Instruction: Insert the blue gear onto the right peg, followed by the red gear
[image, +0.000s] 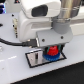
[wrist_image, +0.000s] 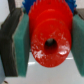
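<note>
In the exterior view my gripper (image: 51, 50) hangs over the black-bordered grey plate (image: 35, 58) and is shut on the red gear (image: 51, 50). The red gear sits right above the blue gear (image: 50, 56), which lies flat on the plate at the right peg's place. The peg itself is hidden by the gears. In the wrist view the red gear (wrist_image: 49, 44) with its dark centre hole fills the middle, clamped between the two teal pads (wrist_image: 22, 45). The blue gear's teeth (wrist_image: 33, 6) show behind it.
A black cable (image: 12, 43) runs across the white table at the exterior view's left. The arm's white body (image: 35, 22) looms over the plate. The plate's left half, with the shorter pin, is bare grey.
</note>
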